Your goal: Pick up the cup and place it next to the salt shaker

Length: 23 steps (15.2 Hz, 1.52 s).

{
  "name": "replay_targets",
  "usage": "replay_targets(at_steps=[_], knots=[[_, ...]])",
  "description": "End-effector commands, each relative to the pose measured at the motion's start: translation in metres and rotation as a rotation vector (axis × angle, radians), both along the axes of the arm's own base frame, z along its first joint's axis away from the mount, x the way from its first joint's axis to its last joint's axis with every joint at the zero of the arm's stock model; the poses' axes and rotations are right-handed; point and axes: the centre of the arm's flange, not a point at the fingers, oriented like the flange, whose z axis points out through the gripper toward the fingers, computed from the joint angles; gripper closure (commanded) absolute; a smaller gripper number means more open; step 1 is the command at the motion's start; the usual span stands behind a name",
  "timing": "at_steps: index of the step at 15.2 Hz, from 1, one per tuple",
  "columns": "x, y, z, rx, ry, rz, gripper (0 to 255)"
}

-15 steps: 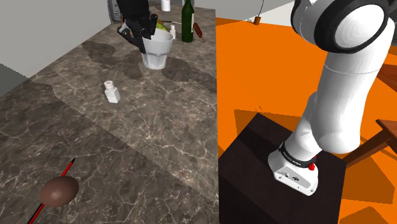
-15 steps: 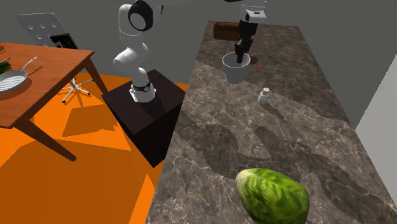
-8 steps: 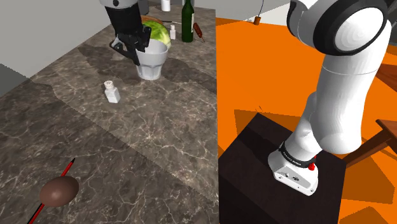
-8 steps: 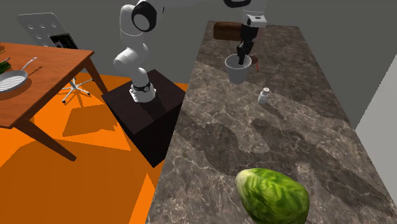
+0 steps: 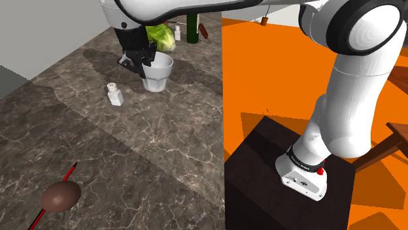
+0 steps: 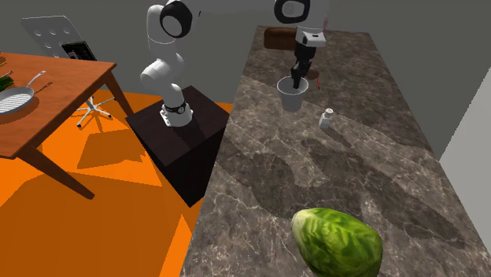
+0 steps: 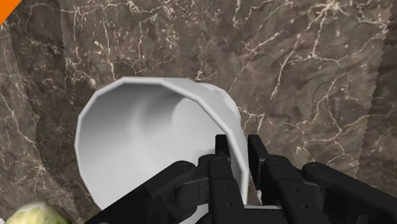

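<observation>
The white cup [image 5: 157, 72] hangs upright just over the dark marble counter [image 5: 131, 144], and my black gripper [image 5: 142, 60] is shut on its rim on the side toward the salt shaker. In the wrist view the fingers clasp the cup's wall [image 7: 236, 153], one inside and one outside, my gripper [image 7: 240, 167] pointing down at the marble. The small white salt shaker [image 5: 115, 94] stands a short way off, toward the shoulder view's lower left of the cup. In the second exterior view the cup [image 6: 292, 94] is left of the shaker [image 6: 326, 119], under my gripper [image 6: 297, 76].
A green lettuce [image 5: 159, 36] and a dark bottle [image 5: 193, 29] stand behind the cup. A brown egg-shaped object [image 5: 60, 195] and a red pencil [image 5: 55, 193] lie near the counter's front. The counter edge [image 5: 223, 117] drops to an orange floor. A wooden table [image 6: 47, 94] stands beyond.
My gripper has carried the cup toward the shoulder view's lower left and downward, away from the lettuce and bottle, closer to the salt shaker. The grip stayed shut.
</observation>
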Motion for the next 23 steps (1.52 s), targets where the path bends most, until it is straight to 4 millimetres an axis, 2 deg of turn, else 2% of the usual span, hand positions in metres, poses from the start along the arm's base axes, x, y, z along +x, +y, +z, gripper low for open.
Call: replay_targets(at_steps=[1, 18, 23], knots=[[0.000, 0.000, -0.010, 0.000, -0.001, 0.000, 255], [0.000, 0.000, -0.100, 0.000, -0.001, 0.000, 255], [0.000, 0.000, -0.101, 0.000, -0.001, 0.000, 255]])
